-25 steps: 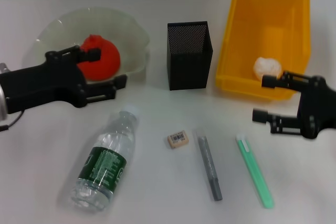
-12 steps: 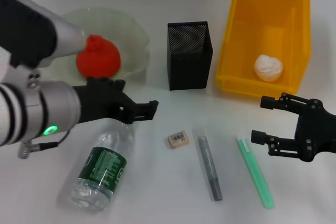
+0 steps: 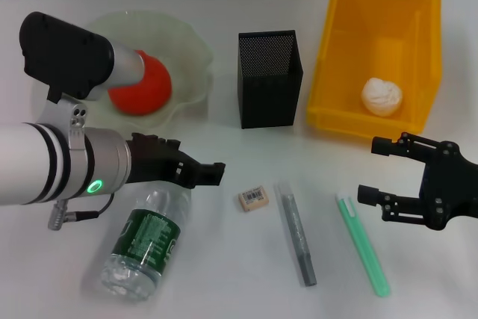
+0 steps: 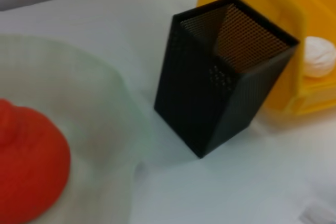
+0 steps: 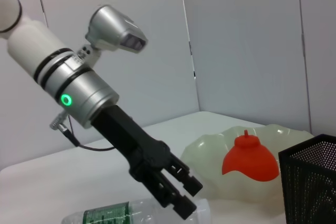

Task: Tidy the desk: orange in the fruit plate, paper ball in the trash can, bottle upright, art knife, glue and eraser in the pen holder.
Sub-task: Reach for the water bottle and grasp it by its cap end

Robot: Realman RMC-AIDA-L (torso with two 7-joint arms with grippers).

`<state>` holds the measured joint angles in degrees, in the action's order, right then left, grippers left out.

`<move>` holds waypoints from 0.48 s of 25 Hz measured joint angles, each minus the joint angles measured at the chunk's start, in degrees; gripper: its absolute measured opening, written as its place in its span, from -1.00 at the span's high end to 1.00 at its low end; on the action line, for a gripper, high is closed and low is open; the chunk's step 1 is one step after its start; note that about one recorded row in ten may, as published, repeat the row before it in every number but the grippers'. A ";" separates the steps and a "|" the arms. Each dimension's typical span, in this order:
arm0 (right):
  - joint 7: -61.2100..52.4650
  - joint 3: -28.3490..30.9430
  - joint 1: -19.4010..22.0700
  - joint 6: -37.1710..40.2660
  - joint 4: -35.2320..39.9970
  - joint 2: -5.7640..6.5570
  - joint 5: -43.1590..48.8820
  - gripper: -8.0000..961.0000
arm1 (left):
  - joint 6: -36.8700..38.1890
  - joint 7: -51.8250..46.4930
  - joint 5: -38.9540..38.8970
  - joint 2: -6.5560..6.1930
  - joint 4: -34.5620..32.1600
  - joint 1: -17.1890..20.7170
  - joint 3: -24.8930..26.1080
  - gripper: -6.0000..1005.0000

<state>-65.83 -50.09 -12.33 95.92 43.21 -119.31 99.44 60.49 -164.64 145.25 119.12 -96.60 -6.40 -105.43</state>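
1. While the orange (image 3: 143,89) sits in the fruit plate (image 3: 188,50) and the paper ball (image 3: 382,96) lies in the trash can (image 3: 351,28), the bottle (image 3: 146,238) lies on its side near the front of the desk, its white cap pointing toward the plate.
2. By the look of it, two steps are finished and the bottle step is in hand: the left gripper (image 3: 203,172) hovers just above the cap end of the bottle, fingers spread wide and holding nothing.
3. The right wrist view shows the same left gripper (image 5: 181,195) angled down over the bottle's neck (image 5: 202,208), near it but gripping nothing.
4. The right gripper (image 3: 385,171) hangs beside the white tip of the art knife (image 3: 363,243), its fingers spread wide and empty; it looks set for that item.
5. The eraser (image 3: 253,198) and the glue (image 3: 297,232) lie between the bottle and the art knife, and the pen holder (image 3: 269,77) stands between plate and trash can with nothing seen inside it.
6. The next move for the left arm probably calls for closing its fingers around the bottle near the neck and tipping it onto its base without letting it roll.
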 joint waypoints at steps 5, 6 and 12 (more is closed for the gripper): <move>0.03 -0.15 0.01 0.00 -0.03 0.03 0.00 -0.68 | -2.50 -0.09 0.20 -0.02 2.35 -0.94 0.62 -0.68; 0.04 -0.15 0.00 0.00 -0.04 0.04 0.00 -0.68 | -2.75 -0.10 0.21 -0.02 3.07 -1.38 0.71 -0.68; 0.07 -0.16 -0.03 0.01 -0.06 0.05 0.00 -0.68 | -2.88 -0.14 0.27 -0.02 5.49 -2.91 0.86 -0.68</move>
<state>-65.76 -50.25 -12.36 95.93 43.15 -119.27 99.44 57.61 -164.77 145.52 119.09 -91.11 -9.31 -104.58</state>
